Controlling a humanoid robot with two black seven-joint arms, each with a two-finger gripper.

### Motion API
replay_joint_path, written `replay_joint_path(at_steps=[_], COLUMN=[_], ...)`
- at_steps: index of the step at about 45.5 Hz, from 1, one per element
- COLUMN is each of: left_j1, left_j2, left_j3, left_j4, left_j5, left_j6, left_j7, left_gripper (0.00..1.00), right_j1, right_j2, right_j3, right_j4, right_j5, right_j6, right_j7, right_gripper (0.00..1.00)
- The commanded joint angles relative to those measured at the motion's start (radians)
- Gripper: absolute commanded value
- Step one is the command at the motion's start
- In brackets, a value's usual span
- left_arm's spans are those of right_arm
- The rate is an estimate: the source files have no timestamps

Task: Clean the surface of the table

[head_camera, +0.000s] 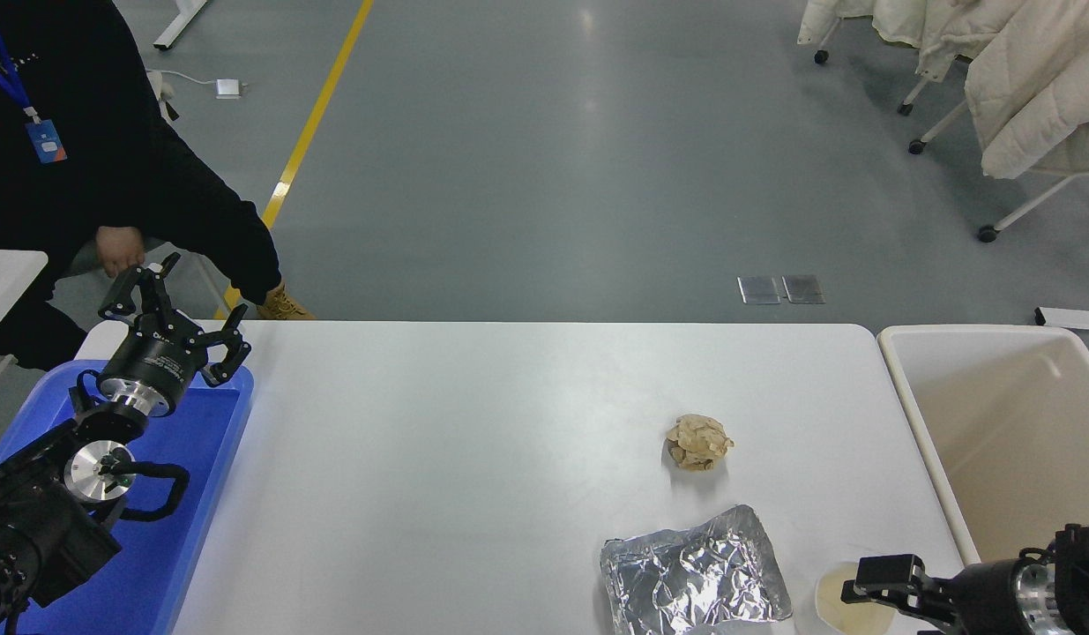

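Parked at lower left: left gripper (169, 313) over the far end of the blue tray (205, 459), fingers spread wide, holding nothing. Best left there. Moving right across the table (438, 441): bare white top to the middle, then a brown paper wad (699, 442) right of centre, a crumpled foil bag (694, 578) near the front edge, and a paper cup (839, 593) just beside the foil, w/ pale liquid or a stain inside; can't tell which. Right gripper (870, 586) in from the lower right, tip over the cup's rim; jaw state can't be told from this angle, nor whether anything is held. Step in hand, prob.: pick up the cup for the beige bin (1011, 441) at the table's right end. To do well: approach level, close on the wall below the rim, gently, since thin paper prob. crushes; lift straight up and keep upright in case of liquid; avoid nudging the foil alongside; carry clear over the bin wall before release. Task looks barely begun: three items on top, bin seemingly empty. Surface: smooth matte white, rounded corners, soft glare mid-table, no spill seen. Room: grey floor w/ a yellow line at far left, a person in black w/ a lanyard beyond the table's far-left corner, two metal floor plates further right, pale coats on wheeled racks at top right.
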Motion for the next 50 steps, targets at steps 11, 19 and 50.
replay_joint_path(at_steps=[11, 19, 50], left_j1=[0.0, 0.001, 0.0], left_j2=[0.0, 0.0, 0.0], left_j3=[0.0, 0.0, 0.0], left_j4=[0.0, 0.0, 0.0], left_j5=[0.0, 0.0, 0.0], left_j6=[0.0, 0.0, 0.002], left_j7=[0.0, 0.0, 0.0], left_gripper=[1.0, 1.0, 1.0], right_j1=[-0.08, -0.086, -0.049], right_j2=[0.096, 0.103, 0.031], right_j3=[-0.001, -0.002, 0.004], right_j4=[-0.07, -0.091, -0.076], right_j5=[-0.147, -0.147, -0.128], right_j6=[-0.076, -0.077, -0.057], right_j7=[0.068, 0.078, 0.085], right_gripper=[0.47, 0.14, 0.0])
